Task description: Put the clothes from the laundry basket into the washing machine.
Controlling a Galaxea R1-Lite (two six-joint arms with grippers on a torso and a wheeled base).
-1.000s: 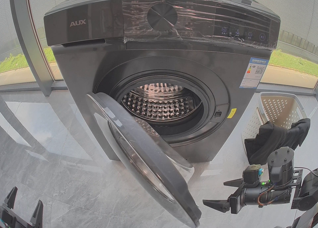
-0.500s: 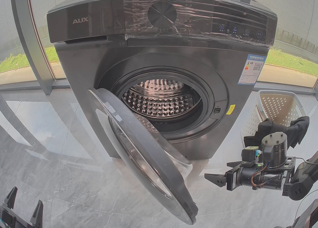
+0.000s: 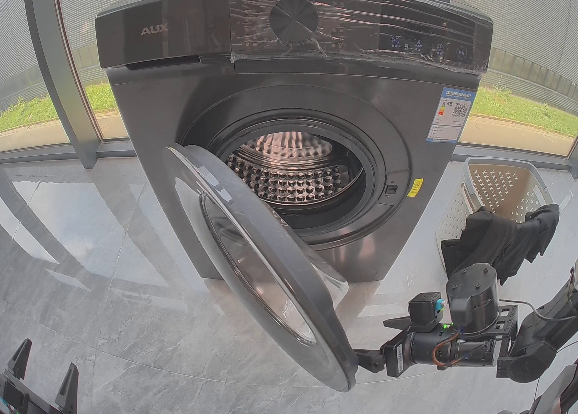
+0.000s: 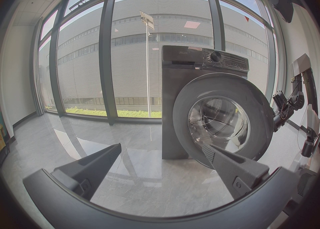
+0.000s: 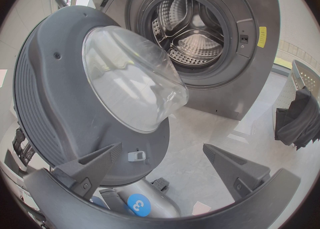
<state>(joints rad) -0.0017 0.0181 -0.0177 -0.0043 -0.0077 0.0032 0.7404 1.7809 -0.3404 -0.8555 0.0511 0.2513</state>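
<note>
Grey polished stone floor (image 3: 90,265), tall glazed windows (image 3: 36,42) along the far side.

Item 1: front-loading washing machine (image 3: 289,84), dark grey, far centre. Its round door (image 3: 259,265) is swung wide towards the near left, with the glass bowl facing the machine. The steel drum (image 3: 292,168) holds no clothes that can be seen.

Item 2: white perforated laundry basket (image 3: 506,183), on the floor just right of the machine.

Item 3: black clothes (image 3: 500,240), draped over the basket's near rim, partly inside and partly hanging outside.

Item 4: right gripper (image 5: 161,145), low at the near right between door and basket. Its fingers are spread wide and hold nothing. One finger sits at the door's free edge, close to the latch (image 5: 136,155); contact cannot be told.

Item 5: left gripper (image 3: 49,355), low at the near left, well apart from the basket. Its fingers are parted and it is empty.

Status, judged: nothing has been loaded and the clothes are not yet grasped.

Hazards, judged:
- A sweep of the right arm could nudge the door's free edge and swing it partway across the opening.
- A pinch on a loose fold could drop the clothes on the floor or drag the light basket.
- Trailing fabric may catch on the door or the opening's rim during transfer.
</note>
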